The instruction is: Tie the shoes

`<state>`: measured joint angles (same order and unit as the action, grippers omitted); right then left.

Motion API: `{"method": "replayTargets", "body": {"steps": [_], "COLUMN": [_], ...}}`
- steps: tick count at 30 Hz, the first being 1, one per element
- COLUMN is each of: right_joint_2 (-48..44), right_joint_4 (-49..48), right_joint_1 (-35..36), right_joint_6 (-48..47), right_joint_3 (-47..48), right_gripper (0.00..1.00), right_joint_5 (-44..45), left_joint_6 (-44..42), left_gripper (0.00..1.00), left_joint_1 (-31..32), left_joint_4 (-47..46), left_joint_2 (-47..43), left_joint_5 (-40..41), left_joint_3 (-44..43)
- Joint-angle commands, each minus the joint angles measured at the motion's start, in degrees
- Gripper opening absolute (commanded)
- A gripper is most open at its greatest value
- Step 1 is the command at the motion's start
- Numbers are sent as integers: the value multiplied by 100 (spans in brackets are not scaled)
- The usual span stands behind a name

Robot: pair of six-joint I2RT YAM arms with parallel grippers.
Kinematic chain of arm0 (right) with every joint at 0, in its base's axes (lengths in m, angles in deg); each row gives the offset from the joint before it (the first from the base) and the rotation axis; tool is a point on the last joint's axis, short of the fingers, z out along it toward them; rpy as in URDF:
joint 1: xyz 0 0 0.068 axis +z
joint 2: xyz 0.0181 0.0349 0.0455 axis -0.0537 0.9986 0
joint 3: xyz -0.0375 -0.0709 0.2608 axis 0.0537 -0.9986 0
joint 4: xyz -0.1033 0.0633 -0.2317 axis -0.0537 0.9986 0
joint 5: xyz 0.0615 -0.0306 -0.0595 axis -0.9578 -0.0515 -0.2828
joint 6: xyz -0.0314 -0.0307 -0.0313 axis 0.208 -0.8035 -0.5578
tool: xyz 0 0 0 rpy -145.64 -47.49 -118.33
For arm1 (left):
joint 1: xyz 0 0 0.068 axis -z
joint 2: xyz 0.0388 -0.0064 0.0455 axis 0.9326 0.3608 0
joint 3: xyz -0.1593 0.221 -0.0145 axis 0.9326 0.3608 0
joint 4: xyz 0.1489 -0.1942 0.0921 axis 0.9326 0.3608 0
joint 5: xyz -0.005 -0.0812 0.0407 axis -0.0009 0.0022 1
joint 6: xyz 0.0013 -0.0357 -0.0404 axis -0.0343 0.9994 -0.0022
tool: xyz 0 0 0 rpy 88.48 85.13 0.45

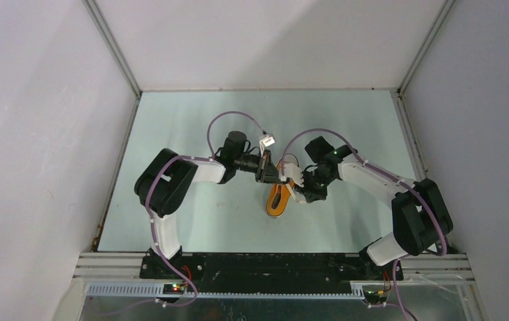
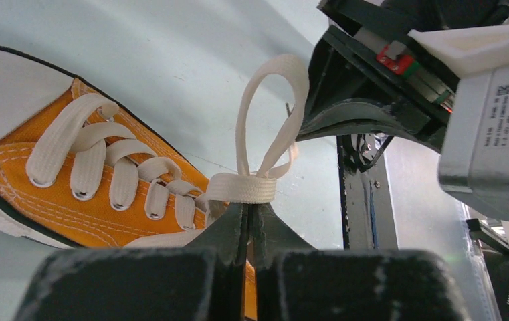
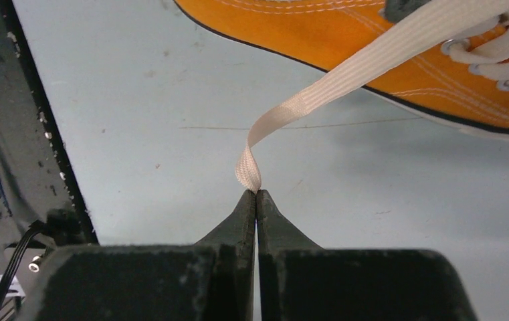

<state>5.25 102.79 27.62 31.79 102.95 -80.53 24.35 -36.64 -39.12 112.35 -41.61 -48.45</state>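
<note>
A small orange sneaker (image 1: pixel 277 202) with white sole rim lies on the table between both arms. In the left wrist view the shoe (image 2: pixel 11 180) is at the left. A white lace loop (image 2: pixel 283 63) stands upright, with another lace turn (image 2: pixel 241 188) wrapped round its base. My left gripper (image 2: pixel 249 206) is shut on the lace right under that wrap. In the right wrist view my right gripper (image 3: pixel 256 194) is shut on a white lace (image 3: pixel 332 87) that runs up and right to the shoe (image 3: pixel 345 33). From above, the left gripper (image 1: pixel 275 175) and right gripper (image 1: pixel 297 189) almost meet over the shoe.
The right arm's black and grey wrist (image 2: pixel 398 73) hangs close above the lace loop. The pale green table (image 1: pixel 191 221) is walled in by white panels, with a black base rail (image 1: pixel 271 264) along the near edge.
</note>
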Motion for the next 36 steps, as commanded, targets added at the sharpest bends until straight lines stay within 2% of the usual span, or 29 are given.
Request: {"method": "replayTargets", "body": {"steps": [1, 4, 10, 20, 26, 32, 36], "right_joint_2": [189, 332, 491, 438, 277, 210, 194], "right_joint_4": [-466, -624, -755, -646, -638, -691, -696], "right_joint_1": [-55, -92, -255, -221, -87, -31, -55], "right_joint_6": [213, 247, 270, 306, 451, 656, 728], "right_joint_3": [-13, -28, -22, -22, -22, -22, -17], "right_gripper": [0, 0, 0, 0, 0, 0, 0], "right_joint_5": [69, 249, 411, 282, 137, 78, 54], "left_joint_6": [-116, -325, -362, -220, 262, 339, 250], "left_gripper": [4, 5, 12, 37, 45, 46, 33], "left_joint_1": [-21, -21, -26, -21, -30, -30, -39], "left_joint_4": [-91, 252, 290, 392, 193, 354, 532], "left_joint_2": [46, 75, 162, 179, 212, 228, 247], "left_joint_5": [-561, -667, -815, -546, -198, -108, 77], "left_joint_3": [-150, -293, -349, -353, -314, -385, -415]}}
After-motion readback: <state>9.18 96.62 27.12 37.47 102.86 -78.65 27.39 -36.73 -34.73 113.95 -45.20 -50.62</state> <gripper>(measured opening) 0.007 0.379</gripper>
